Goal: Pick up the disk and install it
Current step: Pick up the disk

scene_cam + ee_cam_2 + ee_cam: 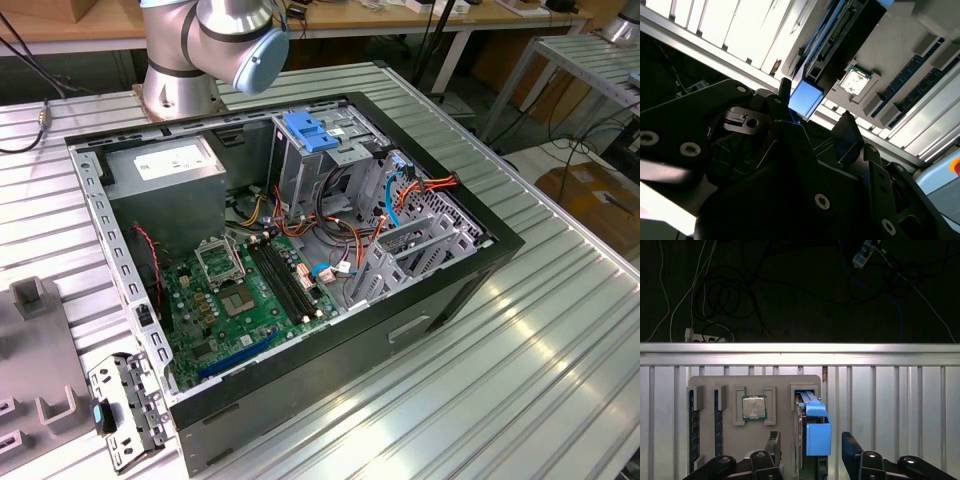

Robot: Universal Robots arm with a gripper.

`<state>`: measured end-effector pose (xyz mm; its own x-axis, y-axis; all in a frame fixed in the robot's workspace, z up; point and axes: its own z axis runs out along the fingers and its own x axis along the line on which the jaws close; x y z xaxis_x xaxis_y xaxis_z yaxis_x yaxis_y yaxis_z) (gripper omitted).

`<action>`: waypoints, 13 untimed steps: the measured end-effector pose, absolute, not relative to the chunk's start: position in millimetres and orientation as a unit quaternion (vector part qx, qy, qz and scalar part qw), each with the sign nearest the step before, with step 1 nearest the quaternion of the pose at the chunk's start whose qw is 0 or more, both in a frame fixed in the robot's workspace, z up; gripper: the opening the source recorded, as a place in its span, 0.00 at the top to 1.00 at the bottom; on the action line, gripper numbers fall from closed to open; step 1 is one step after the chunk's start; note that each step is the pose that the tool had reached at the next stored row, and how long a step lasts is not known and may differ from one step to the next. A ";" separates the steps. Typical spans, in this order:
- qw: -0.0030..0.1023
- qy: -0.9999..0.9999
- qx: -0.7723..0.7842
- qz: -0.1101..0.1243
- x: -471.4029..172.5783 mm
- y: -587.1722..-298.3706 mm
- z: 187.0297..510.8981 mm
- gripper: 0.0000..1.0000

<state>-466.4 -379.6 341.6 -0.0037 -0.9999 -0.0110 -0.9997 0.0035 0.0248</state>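
The disk stands on its edge in a slot of a grey fixture plate, its dark body edged by a bright blue carrier frame. My gripper is open, one dark finger on each side of the disk, with a gap on both sides. In the second wrist view the blue end of the disk shows between the two fingers of the gripper. Nothing is held.
The fixture plate also carries a processor chip and memory sticks. The open computer case lies on the ribbed metal table, with its drive cage under a light-blue latch plate. The arm's base stands behind the case.
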 end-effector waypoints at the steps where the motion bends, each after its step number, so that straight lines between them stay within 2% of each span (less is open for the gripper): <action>1: 0.005 -0.708 0.706 -0.013 -466.4 -379.6 341.7 0.40; 13: 0.000 -0.698 0.716 -0.007 -468.5 -379.5 334.9 0.40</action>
